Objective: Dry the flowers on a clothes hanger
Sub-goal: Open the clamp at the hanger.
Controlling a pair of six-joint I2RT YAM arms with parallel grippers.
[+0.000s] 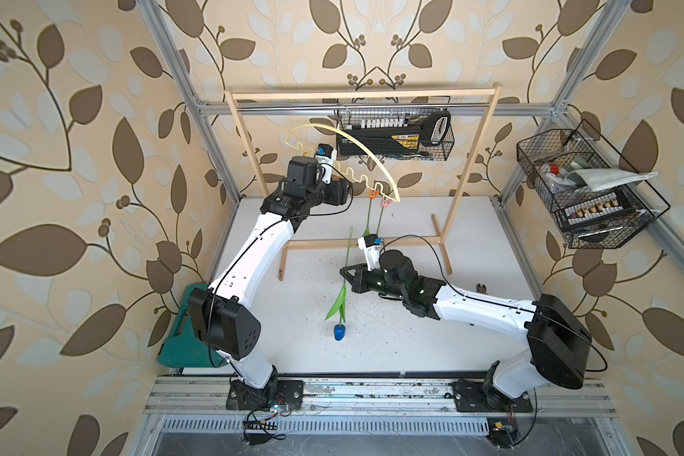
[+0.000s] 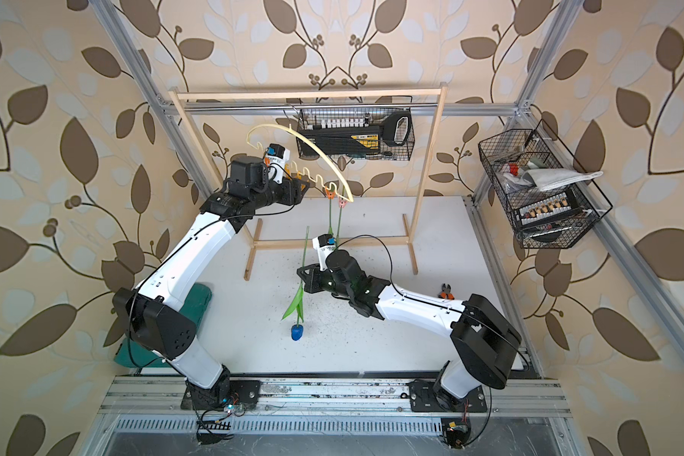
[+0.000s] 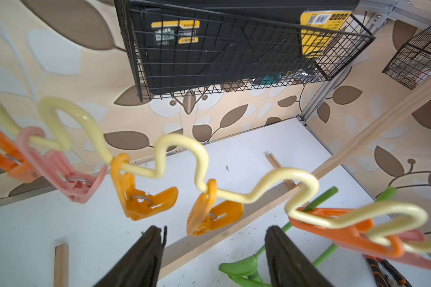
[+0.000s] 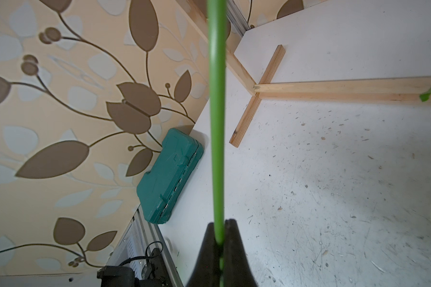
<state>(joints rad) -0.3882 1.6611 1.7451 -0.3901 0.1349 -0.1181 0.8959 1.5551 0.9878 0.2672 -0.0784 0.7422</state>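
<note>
A tulip stem is pinched by the right gripper. The left gripper is partly open. The yellow case labels cannot be read.

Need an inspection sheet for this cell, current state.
Surface: white table, speckled with dark debris.
Job's things: clothes hanger tilted under the wooden rack; two stems pegged at one end; blue tulip held head down, near the table.
Clutter: green case at the table's edge; pliers beside the right arm.
Claws: left claw open, at the hanger's wavy bar by free orange pegs; right claw shut on the blue tulip's stem.
Cables: black cable loops along each arm; no snag seen.
Surroundings: two wire baskets, leaf wallpaper.
</note>
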